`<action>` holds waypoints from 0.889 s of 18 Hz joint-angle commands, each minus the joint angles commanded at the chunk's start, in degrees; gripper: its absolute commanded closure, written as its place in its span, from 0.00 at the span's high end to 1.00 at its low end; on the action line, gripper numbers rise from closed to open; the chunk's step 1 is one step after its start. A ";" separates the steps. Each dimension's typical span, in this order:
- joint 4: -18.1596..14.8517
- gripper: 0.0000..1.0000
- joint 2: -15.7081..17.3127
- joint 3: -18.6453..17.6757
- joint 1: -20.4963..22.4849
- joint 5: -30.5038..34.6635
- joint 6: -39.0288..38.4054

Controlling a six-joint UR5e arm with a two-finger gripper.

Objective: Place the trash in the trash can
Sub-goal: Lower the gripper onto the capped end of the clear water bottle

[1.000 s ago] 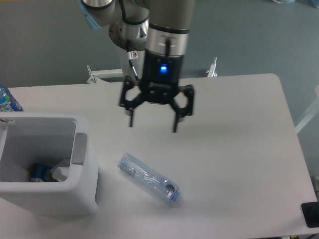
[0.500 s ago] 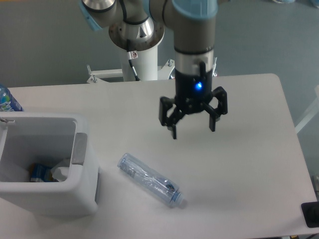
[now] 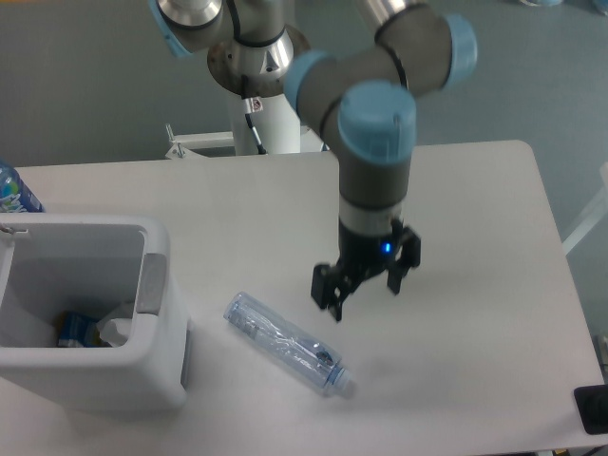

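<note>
The trash can [image 3: 157, 328] sits at the lower left of the frame, cut off by the left edge, so only part of its white body and the grey panel on its right rim show. Inside it, low in shadow, lie a crumpled whitish wrapper [image 3: 116, 328] and something with blue and yellow print that is too dim to name. At the far left edge a blue-labelled bottle [image 3: 13, 193] is half cut off behind the can. A dark object at the lower right corner is also cropped and cannot be made out.

The crushed clear bottle [image 3: 285, 343] lies flat on the white worktop [image 3: 475, 237] in the lower middle of the frame, just right of the can and apart from it. Its long axis runs diagonally from upper left to lower right, with the narrow neck end pointing lower right and the blunt base toward the can. Faint blue marks show through the plastic.

The tool [image 3: 364, 293] hangs from the arm just above and to the right of the bottle, near it but clear of it. Its fingers are spread fully open and grip nothing; a blue light glows on its body.
</note>
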 joint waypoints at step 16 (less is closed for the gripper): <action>7.20 1.00 -14.15 6.06 -1.67 4.74 -6.59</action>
